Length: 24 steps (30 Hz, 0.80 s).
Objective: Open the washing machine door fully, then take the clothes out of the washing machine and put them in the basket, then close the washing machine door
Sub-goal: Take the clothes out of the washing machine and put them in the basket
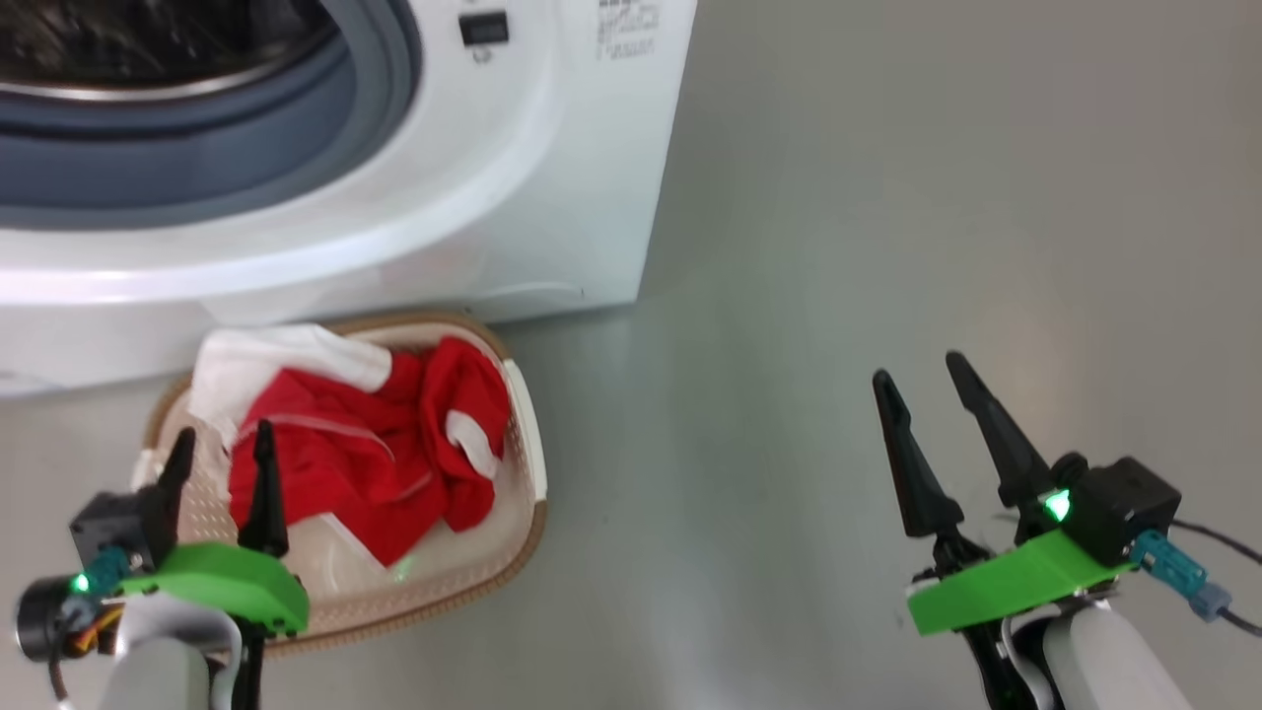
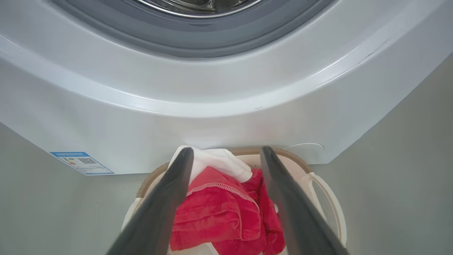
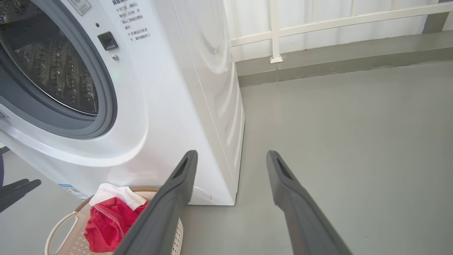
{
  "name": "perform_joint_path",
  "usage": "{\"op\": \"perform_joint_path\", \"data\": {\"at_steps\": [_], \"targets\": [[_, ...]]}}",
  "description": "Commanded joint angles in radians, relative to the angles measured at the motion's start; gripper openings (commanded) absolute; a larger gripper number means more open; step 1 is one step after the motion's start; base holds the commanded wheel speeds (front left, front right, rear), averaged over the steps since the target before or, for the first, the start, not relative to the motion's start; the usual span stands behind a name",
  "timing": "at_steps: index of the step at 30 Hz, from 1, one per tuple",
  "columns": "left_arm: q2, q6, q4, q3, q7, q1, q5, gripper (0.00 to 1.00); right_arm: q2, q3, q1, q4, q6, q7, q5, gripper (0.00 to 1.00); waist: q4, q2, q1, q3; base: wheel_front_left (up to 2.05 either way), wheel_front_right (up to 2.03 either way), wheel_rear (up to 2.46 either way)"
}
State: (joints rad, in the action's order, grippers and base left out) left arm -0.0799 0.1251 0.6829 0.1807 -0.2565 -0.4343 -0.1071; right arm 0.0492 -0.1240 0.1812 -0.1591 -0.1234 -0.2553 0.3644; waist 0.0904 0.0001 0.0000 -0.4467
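washer: white boxy front-loading washing machine, standing on the floor at upper left of the head view
washer mouth: uncovered; grey rubber gasket ring and perforated steel drum in plain sight, no fabric seen in the part of the drum that shows
washer details: small black square latch slot right of the gasket; blue label sticker low on the front, at the left in the left wrist view
basket: small cream-white perforated plastic basket with brown woven-look rim, on the floor just in front of the washer's base, below the mouth; pale loop handle on its side
clothes: bright red soft garments with white trim, bunched inside the basket; a white part lies at the end nearest the washer, a white cuff near the right side in the head view
left gripper: over the near left part of the basket, the two long dark fingers pointing towards the washer
left jaws: apart, nothing clamped; red fabric shows between the fingers in the left wrist view, whether the tips touch it I cannot tell
right gripper: over bare floor, well apart from basket and washer, off the washer's right side
right jaws: apart, nothing between them
floor: smooth grey-green floor
background: white panelled wall with rails behind a low grey kerb, in the right wrist view
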Motion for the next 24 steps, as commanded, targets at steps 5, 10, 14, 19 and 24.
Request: {"op": "perform_joint_path", "data": {"at_steps": [5,10,14,19,24], "targets": [[-0.02,0.005,-0.11,-0.001,-0.005,0.11,-0.023,1.0,0.001,-0.014,-0.066,0.0,-0.007,-0.006,-0.016,1.0,-0.022,-0.0001,0.0,0.18,0.0,0.0,0.0],[-0.016,0.005,-0.181,-0.016,-0.005,0.185,-0.029,1.0,0.001,-0.007,-0.111,-0.012,-0.007,-0.006,-0.023,1.0,-0.027,-0.0001,0.0,0.258,0.0,0.0,0.0],[-0.01,0.005,-0.25,-0.027,-0.005,0.241,-0.034,1.0,0.001,0.0,-0.143,-0.016,-0.007,-0.006,-0.03,1.0,-0.028,-0.0001,0.0,0.308,0.0,0.0,0.0],[-0.004,0.005,-0.341,-0.041,-0.005,0.309,-0.041,1.0,0.001,0.011,-0.178,-0.015,-0.007,-0.006,-0.036,1.0,-0.027,-0.0001,0.0,0.351,0.0,0.0,0.0],[-0.003,0.005,-0.433,-0.06,-0.005,0.373,-0.056,1.0,0.001,0.018,-0.203,-0.011,-0.007,-0.006,-0.042,1.0,-0.026,-0.0001,0.0,0.376,0.0,0.0,0.0]]}}
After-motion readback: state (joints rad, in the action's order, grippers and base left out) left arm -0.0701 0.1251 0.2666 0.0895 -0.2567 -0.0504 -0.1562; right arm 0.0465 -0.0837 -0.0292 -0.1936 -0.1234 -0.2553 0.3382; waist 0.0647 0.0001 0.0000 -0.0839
